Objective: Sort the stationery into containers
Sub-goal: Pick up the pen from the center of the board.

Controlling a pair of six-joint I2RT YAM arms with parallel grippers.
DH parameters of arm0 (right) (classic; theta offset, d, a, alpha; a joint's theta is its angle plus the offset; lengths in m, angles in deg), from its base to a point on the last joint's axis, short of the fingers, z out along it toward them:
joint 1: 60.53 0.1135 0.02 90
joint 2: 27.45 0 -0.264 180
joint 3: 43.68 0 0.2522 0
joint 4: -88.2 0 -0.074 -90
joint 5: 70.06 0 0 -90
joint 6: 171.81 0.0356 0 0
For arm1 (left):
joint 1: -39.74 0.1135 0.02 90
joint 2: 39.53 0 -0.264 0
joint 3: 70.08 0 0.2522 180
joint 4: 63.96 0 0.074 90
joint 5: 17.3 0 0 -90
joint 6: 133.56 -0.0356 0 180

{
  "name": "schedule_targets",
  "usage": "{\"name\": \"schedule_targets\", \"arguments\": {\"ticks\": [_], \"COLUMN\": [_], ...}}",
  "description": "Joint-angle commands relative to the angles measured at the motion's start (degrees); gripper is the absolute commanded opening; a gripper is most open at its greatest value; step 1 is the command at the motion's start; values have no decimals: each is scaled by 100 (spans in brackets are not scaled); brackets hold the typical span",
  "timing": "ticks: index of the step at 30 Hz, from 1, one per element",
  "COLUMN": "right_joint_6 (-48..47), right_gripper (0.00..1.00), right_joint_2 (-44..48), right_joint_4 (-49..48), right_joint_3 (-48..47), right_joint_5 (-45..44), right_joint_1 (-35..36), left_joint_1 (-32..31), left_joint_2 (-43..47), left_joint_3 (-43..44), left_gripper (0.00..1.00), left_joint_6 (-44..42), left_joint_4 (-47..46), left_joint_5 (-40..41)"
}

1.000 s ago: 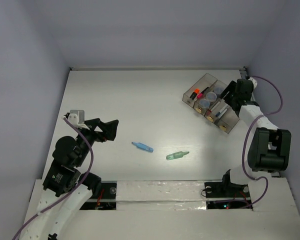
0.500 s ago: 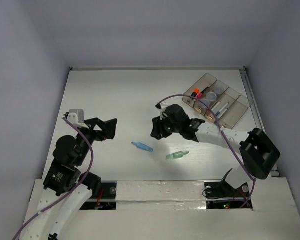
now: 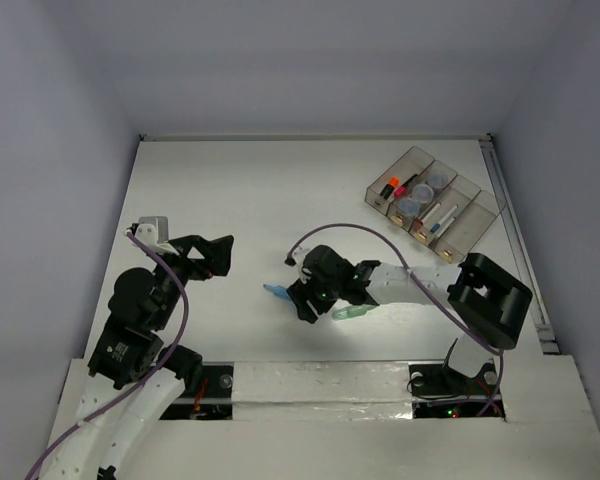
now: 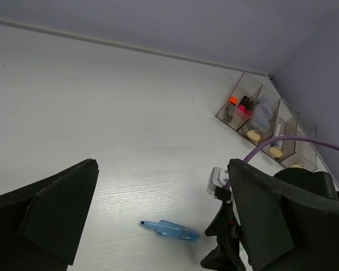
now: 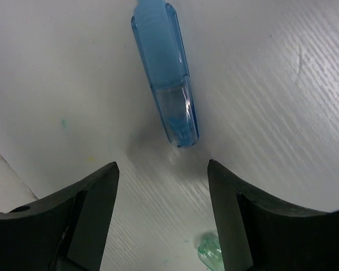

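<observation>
Marker: We are finding the light-blue marker lying flat on the table, close to the near edge and about midway between the side edges, not yet lifted.
Tube: The pale-green tube is lying loose just beside it, toward the right edge, so two items are waiting outside the bins.
Right tool: The right tool is hanging low over the marker's end, jaws spread and nothing between them. We are judging that it is lining up to straddle the barrel across its width.
Tray: The tray is sitting by the far right corner. The orange highlighter and the pink highlighter are sharing one bin, the round pots the next, and the pens the third, each kind apart. The last bin is looking bare, so we are guessing the marker belongs there.
Left tool: The left tool is hovering released and wide near the left edge, well apart, likely leaving room.
Risk: We are expecting the round barrel to roll if pinched off-centre.
</observation>
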Motion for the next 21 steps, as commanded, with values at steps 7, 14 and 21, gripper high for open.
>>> {"name": "schedule_targets", "arguments": {"ticks": [7, 14, 21], "right_joint_6": [-351, -421, -422], "right_gripper": [66, 52, 16], "right_joint_2": [-475, -853, -643], "right_joint_4": [-190, -216, -208], "right_joint_3": [-230, -336, -222], "right_joint_5": [-1034, -1272, -1333], "right_joint_1": [373, 488, 488], "left_joint_1": [45, 45, 45], "left_joint_2": [-54, -36, -107], "left_joint_3": [20, 20, 20], "left_gripper": [99, 99, 99], "left_joint_6": [-10, 7, 16], "left_joint_4": [-235, -244, -261], "left_joint_5": [6, 15, -38]}}
